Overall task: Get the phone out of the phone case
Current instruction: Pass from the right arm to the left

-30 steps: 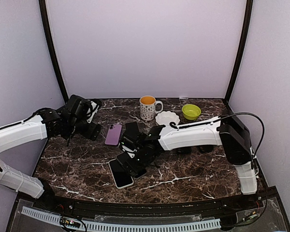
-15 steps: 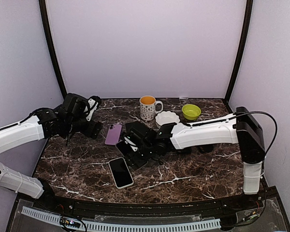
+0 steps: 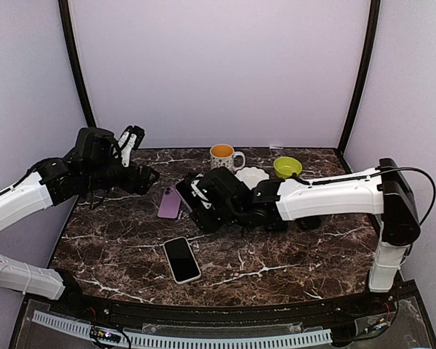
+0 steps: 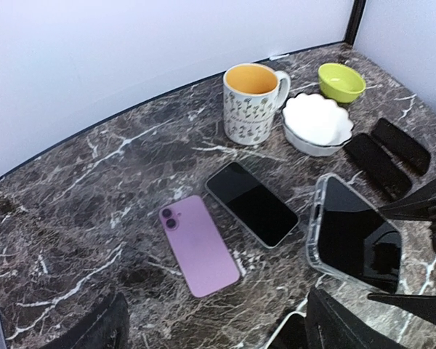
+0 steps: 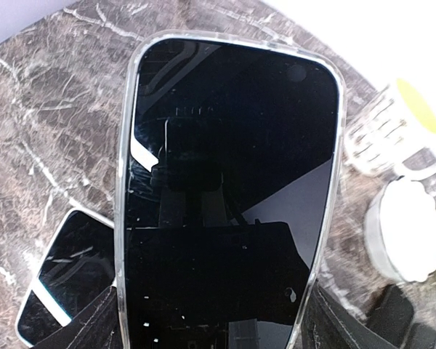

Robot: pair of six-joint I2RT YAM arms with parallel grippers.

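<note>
My right gripper (image 3: 196,205) is shut on a black phone in a clear case (image 5: 225,182), holding it by its long edges above the table with the screen towards the wrist camera. The cased phone also shows at the right of the left wrist view (image 4: 354,234), tilted and off the marble. My left gripper (image 4: 218,336) is open and empty. In the top view it (image 3: 147,177) hangs above the table's left back part, apart from the cased phone.
A purple phone (image 4: 200,246) lies face down and a bare black phone (image 4: 252,203) lies face up beside it. A white-edged phone (image 3: 182,259) lies nearer the front. A patterned mug (image 3: 222,161), white scalloped dish (image 3: 251,177), green bowl (image 3: 287,168) and two black pads (image 4: 381,163) stand at the back.
My right gripper has lifted the cased phone and carried it back. My left arm has risen and moved slightly towards the back.
</note>
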